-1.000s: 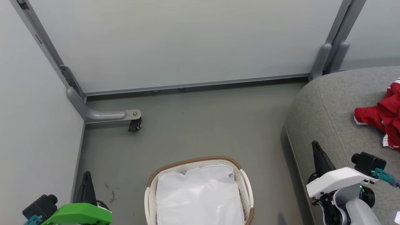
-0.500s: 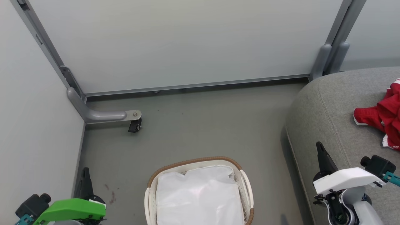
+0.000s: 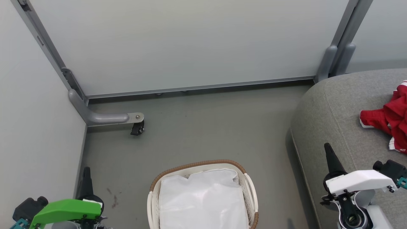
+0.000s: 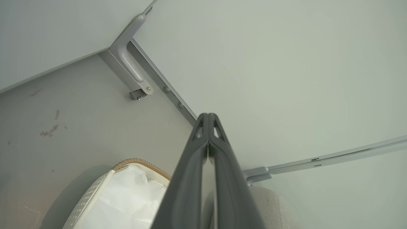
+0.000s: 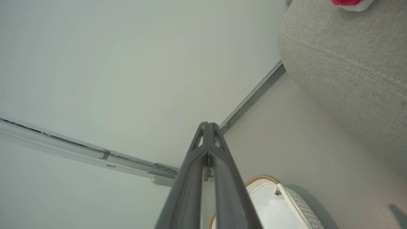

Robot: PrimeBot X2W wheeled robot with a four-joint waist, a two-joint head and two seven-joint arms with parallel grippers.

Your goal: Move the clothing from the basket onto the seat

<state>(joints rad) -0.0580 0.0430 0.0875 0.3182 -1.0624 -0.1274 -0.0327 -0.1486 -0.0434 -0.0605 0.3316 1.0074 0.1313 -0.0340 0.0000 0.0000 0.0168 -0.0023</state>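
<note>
Bright red sports clothing (image 3: 389, 122) with white striped trim lies crumpled on the large grey fabric-upholstered seat (image 3: 330, 105) at the right edge of the head view. It is well apart from the oval white plastic basket (image 3: 197, 164) with a brown woven rim, which stands on the grey floor (image 3: 206, 127). A plain white liner sheet (image 3: 203, 200) covers the basket's inside. The left gripper (image 3: 86, 171) hangs left of the basket and the right gripper (image 3: 328, 149) over the seat's edge, each with its two dark fingers pressed together.
</note>
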